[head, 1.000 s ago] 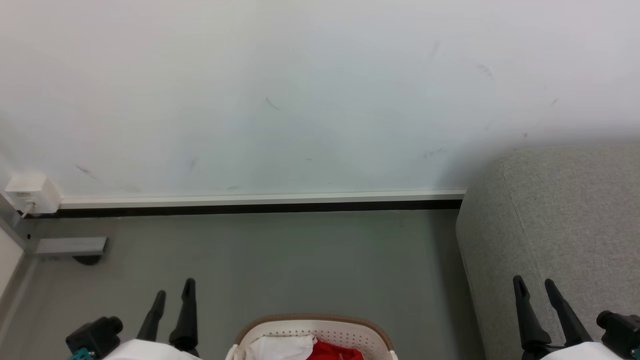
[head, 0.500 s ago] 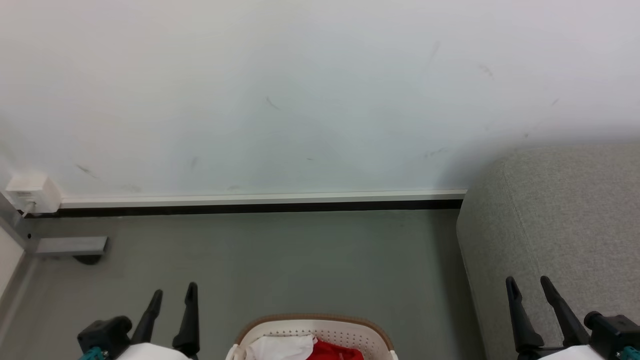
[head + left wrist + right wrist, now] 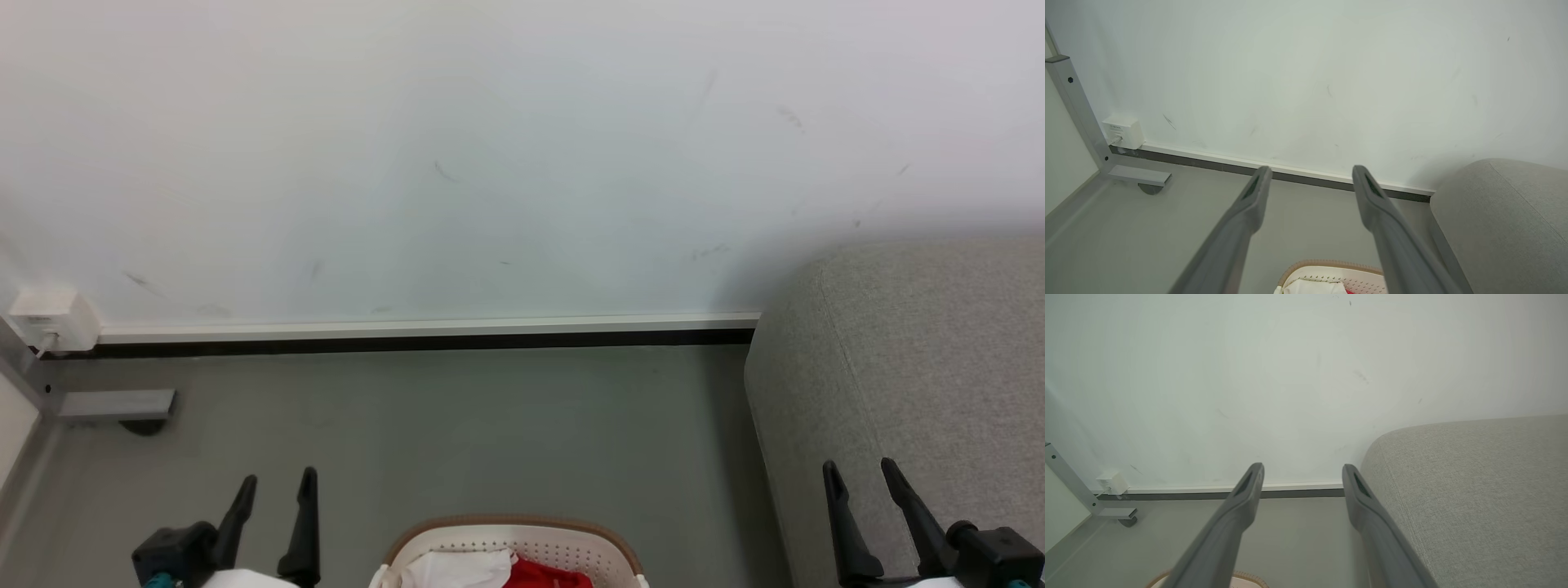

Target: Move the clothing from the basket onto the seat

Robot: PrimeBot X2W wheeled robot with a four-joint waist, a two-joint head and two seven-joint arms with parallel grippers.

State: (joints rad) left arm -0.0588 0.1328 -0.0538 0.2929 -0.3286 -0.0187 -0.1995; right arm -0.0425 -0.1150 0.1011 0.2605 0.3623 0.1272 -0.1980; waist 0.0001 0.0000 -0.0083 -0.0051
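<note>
The left gripper hangs at the lower left above the grey floor, its 2 dark fingers spread apart with nothing between them. The right gripper, at the lower right, is spread likewise and empty, in front of the rounded edge of the light-grey seat. The basket stands on the floor between the 2 grippers, near the seat, and the clothing, red fabric beside white cloth, lies inside it.
</note>
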